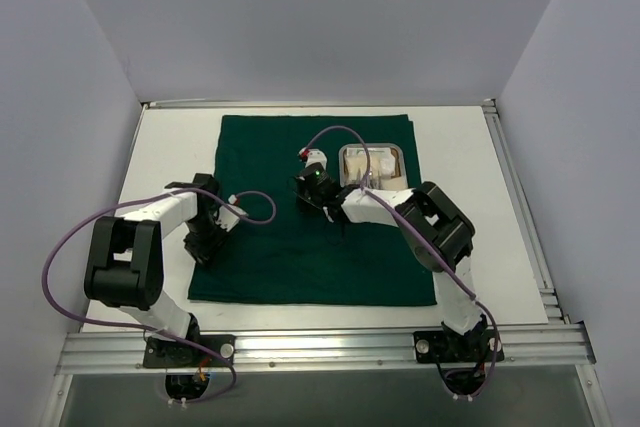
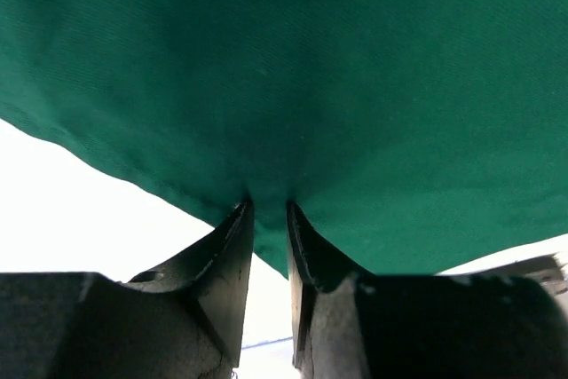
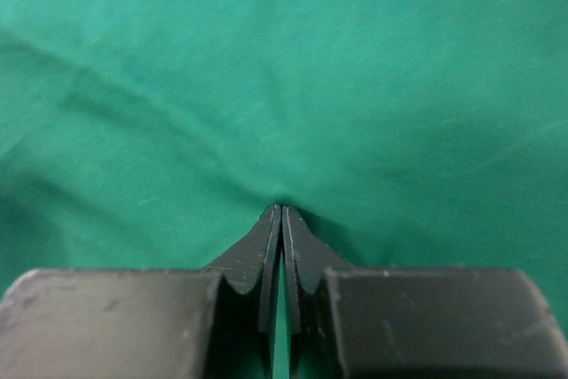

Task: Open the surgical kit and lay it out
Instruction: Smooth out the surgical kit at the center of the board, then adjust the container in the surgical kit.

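The left gripper [image 2: 269,206] stands narrow, its tips nipping a pucker of the green drape [image 2: 337,59] just inside the cloth's edge, with white table [image 2: 62,210] showing beside it. The right gripper [image 3: 281,209] is fully closed, tips pressed onto the drape's middle; whether a fold is caught cannot be told. Just to its right sits the steel tray [image 1: 403,169], holding white gauze [image 1: 372,169].

Robot lab test cell. Plain white walls [image 1: 320,17] box in the white bench [image 1: 170,147] beyond the right end effector [image 1: 305,190] and on both flanks. Aluminium extrusion rail [image 1: 330,347] along the bench's front edge carries both arm bases [image 1: 170,350], with loose purple cabling [image 1: 60,257].
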Available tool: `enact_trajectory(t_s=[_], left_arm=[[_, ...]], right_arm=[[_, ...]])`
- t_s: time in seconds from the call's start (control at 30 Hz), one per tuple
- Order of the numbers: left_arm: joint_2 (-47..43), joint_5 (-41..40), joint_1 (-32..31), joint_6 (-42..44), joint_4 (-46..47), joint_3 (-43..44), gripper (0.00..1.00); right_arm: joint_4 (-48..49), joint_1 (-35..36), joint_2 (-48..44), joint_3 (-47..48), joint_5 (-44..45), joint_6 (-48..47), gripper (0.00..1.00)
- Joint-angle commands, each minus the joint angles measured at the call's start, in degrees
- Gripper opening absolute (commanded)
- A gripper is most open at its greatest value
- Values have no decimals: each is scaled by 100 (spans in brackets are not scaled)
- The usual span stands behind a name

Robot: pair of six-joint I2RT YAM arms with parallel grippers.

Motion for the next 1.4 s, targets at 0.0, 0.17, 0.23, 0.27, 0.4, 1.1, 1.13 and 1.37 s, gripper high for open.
enact_trajectory(t_s=[0.0,0.17,0.23,0.27,0.4,1.1,1.13,1.37], left_arm=[[-261,-293,34,298,-540,-12,32],[-394,700,34,298,-1102,629,44],[-394,1306,43,341,-1383,1069,49],[-376,1491,60,368,-1471,1218,50],[-175,2318,394,316,-1561,1948,51],[793,2179,1344,-959,215,2476,51],[802,2187,1344,-959,215,2476,51],[819,2179,1353,-924,215,2476,51]], right_arm=[[-427,-125,125,363,156,-221,0],[-840,-160,-277,767,6,-678,0],[-1112,-256,-724,926,6,-801,1],[-1200,-318,-910,943,6,-828,3],[-1700,-1011,-1798,619,76,-880,16],[-2352,-3764,-878,319,-750,-1601,31],[-2335,-3781,-816,346,-767,-1593,31],[-2115,-3860,-394,451,-793,-1549,22]])
